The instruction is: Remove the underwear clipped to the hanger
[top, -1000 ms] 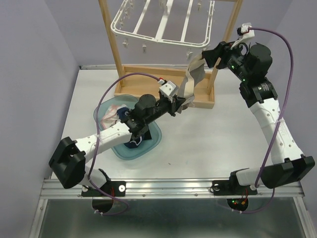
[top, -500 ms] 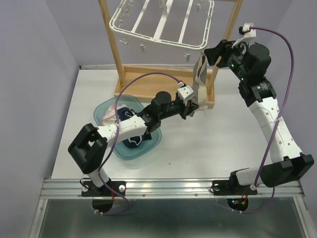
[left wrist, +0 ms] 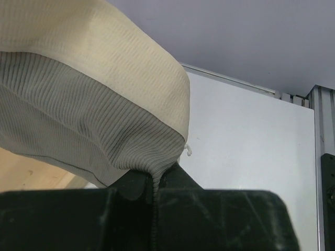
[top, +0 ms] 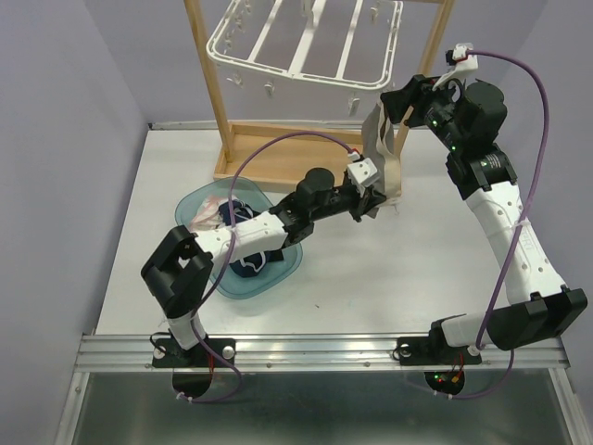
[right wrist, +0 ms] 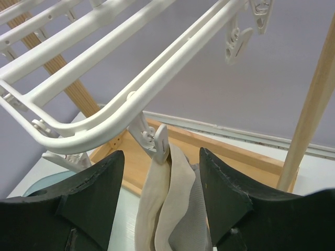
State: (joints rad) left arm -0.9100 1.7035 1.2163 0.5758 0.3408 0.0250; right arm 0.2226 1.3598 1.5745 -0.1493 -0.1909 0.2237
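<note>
Over grey table (top: pixel 371 278), left claw (left wrist: pixel 155 184) pinches beige underwear (left wrist: pixel 94 104).

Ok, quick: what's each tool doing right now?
Left tool: closed on the beige underwear.
Right tool: open, either side of the clip.

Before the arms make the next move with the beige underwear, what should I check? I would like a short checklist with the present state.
1. Left jaws shut on the lower edge of the beige underwear: ok.
2. Right jaws open, one on each side of the clip: ok.
3. Clip released from the cloth: not ok, it bites the top edge.
4. Cloth clear of the wooden stand: cannot tell.
5. Blue bowl within the left arm's reach: ok, the arm passes over it.
</note>
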